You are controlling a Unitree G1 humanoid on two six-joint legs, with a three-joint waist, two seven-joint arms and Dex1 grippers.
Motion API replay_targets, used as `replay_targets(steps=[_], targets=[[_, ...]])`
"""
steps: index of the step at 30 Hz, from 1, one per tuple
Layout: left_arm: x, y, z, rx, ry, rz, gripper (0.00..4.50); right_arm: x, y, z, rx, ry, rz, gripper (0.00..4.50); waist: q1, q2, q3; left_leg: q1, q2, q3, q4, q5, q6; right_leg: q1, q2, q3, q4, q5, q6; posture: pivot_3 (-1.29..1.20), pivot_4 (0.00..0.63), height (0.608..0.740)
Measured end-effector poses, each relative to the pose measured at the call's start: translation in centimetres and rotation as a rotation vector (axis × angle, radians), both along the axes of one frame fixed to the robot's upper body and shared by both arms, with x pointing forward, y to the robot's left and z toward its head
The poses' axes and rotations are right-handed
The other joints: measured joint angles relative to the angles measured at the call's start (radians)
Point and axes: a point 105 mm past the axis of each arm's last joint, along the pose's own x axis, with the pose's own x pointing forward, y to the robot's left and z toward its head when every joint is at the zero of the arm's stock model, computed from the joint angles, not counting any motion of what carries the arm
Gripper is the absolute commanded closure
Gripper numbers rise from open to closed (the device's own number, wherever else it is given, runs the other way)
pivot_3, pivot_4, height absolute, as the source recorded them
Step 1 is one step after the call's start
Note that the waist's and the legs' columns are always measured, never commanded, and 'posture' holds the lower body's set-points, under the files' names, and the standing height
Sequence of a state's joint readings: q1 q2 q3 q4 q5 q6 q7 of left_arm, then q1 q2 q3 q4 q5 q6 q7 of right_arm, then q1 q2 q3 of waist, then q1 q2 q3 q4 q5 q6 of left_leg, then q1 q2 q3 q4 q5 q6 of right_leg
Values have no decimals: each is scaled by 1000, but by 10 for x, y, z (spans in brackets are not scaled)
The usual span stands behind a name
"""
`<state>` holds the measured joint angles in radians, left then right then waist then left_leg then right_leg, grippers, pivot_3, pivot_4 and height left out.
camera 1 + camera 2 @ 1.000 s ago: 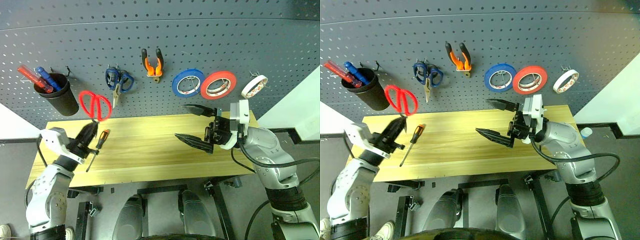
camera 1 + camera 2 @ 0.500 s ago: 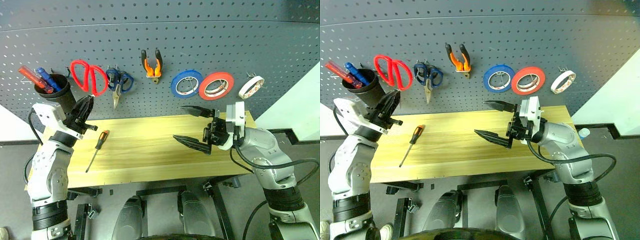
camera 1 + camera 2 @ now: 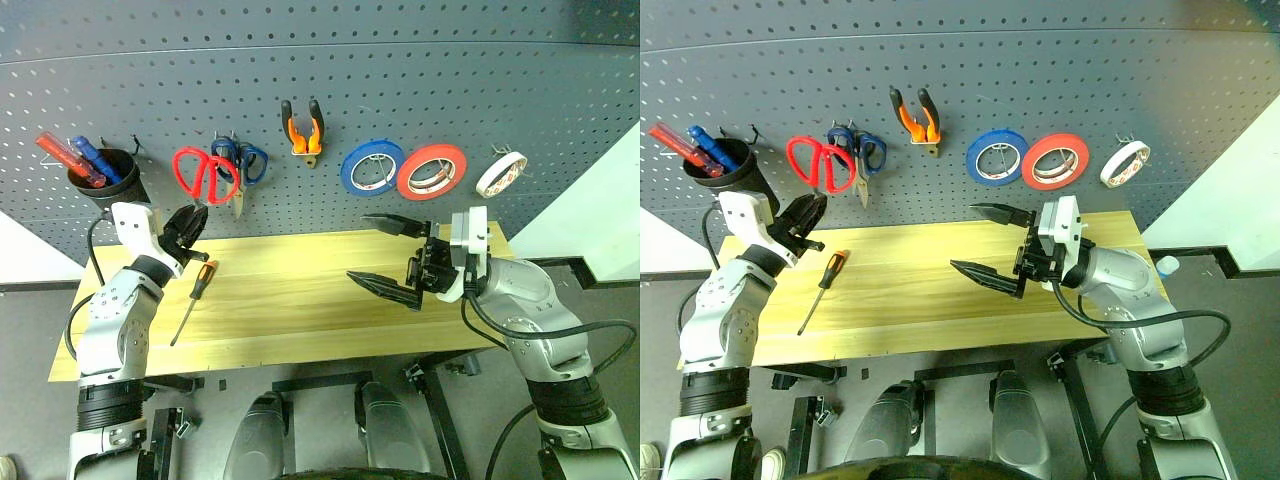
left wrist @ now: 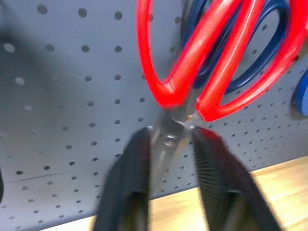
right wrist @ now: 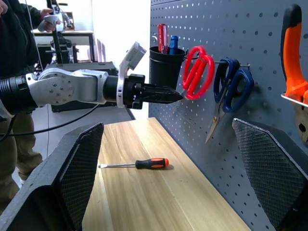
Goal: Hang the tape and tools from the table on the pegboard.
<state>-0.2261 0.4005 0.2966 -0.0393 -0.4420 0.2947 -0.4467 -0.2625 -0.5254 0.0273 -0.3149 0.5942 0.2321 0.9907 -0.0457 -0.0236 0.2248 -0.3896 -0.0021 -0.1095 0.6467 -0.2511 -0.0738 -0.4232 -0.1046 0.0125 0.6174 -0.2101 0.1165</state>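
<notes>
Head view: the red scissors (image 3: 203, 172) hang on the pegboard (image 3: 400, 80) beside the blue pair — the left gripper (image 3: 190, 222) sits just below them, its fingers parted around the blades.

Left wrist view: jaws loosely flank the blades (grip uncertain).

Right wrist view: the screwdriver (image 5: 137, 164) lies lengthwise on the tabletop (image 5: 144, 192), nearer the left arm; the right gripper (image 3: 388, 256) hangs wide open and empty.

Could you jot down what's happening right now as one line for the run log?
left hand: at red scissors on pegboard, blades between its fingers | right hand: open, empty, above table | screwdriver: on table
</notes>
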Motion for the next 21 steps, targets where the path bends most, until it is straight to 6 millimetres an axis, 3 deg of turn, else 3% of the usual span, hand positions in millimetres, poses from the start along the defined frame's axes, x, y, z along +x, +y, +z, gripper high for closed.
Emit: replay_targets(steps=[2,8,13,17,21], targets=[[-2,7,-11,46,86,23,1417,0,0,-1,-2,1,-1,0,-3,0,0,0,0,0,0,0,0,0,0,0,0,0,0,-94,138,730],[-25,37,-72,208,484,99,1417,0,-1,-4,-30,-3,-8,0,-9,0,0,1,0,0,0,0,0,0,0,0,1,0,0,-72,149,730],[-32,60,-114,110,770,184,157,0,0,-8,-51,-8,0,0,1,0,-1,1,0,-1,0,0,0,0,0,0,3,0,0,-56,155,730],[-27,60,-125,130,849,166,50,-1,-1,-16,-89,5,-6,0,4,0,-1,1,0,0,0,0,0,0,0,0,2,0,0,-64,159,730],[-14,61,-136,190,916,154,50,-5,-11,-45,-185,75,-18,0,3,0,-1,1,0,0,0,0,0,0,0,0,2,0,0,-80,161,730]])
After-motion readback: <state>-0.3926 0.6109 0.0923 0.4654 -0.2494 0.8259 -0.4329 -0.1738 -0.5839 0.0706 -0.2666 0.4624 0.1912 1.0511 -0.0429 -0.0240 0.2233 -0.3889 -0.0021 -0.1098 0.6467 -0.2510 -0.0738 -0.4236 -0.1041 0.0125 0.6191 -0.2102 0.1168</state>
